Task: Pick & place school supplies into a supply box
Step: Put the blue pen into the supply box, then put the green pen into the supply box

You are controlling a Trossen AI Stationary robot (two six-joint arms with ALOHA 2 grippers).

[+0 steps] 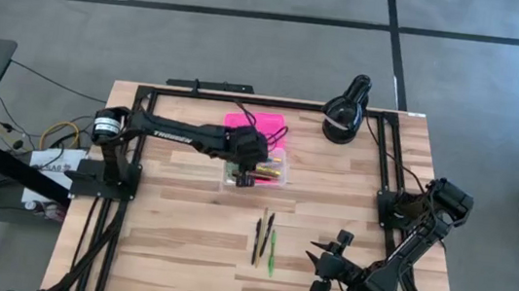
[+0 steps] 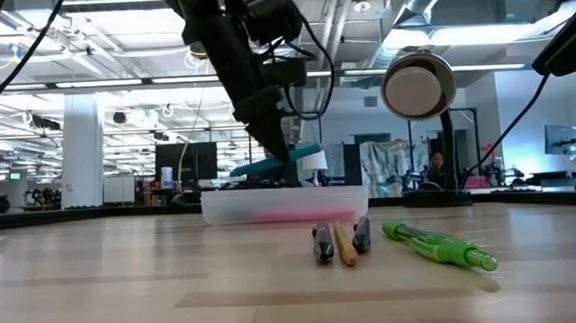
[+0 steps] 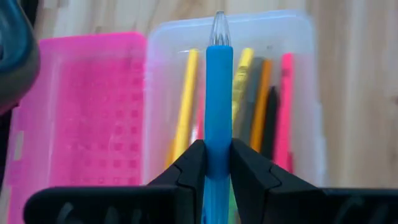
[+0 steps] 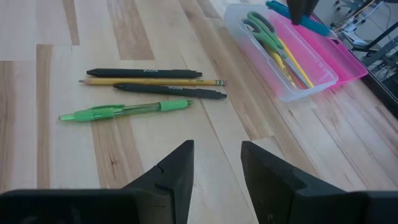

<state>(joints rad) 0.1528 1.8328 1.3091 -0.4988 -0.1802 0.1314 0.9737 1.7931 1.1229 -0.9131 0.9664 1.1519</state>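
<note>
The supply box's clear base (image 1: 258, 173) sits at the table's middle far part, with its pink lid (image 1: 258, 123) open flat behind it. Inside the base (image 3: 267, 74) lie yellow, orange, pink and dark pens, and green-handled scissors (image 4: 263, 26). My left gripper (image 3: 217, 163) hangs over the base (image 2: 286, 203), shut on a blue pen (image 3: 219, 87). Two black pens (image 4: 144, 73), a yellow pencil (image 4: 152, 81) and a green pen (image 4: 124, 111) lie flat on the table. My right gripper (image 4: 217, 163) is open, near the table's right near corner (image 1: 327, 258). My left gripper pinches the blue pen's barrel (image 3: 219, 134) between its two fingers, coming from above and pointing down. The fingers lie across the pen. Lifted clear, the pen (image 2: 268, 167) sits about level over the clear base, in line with the box's length, its clear tip (image 3: 220, 26) free.
A black round lamp (image 1: 347, 111) stands at the table's far right corner and shows in the low view (image 2: 419, 85). Bare wood lies left of the loose pens (image 1: 265, 239). The black frame rails (image 1: 385, 160) run along the table's sides.
</note>
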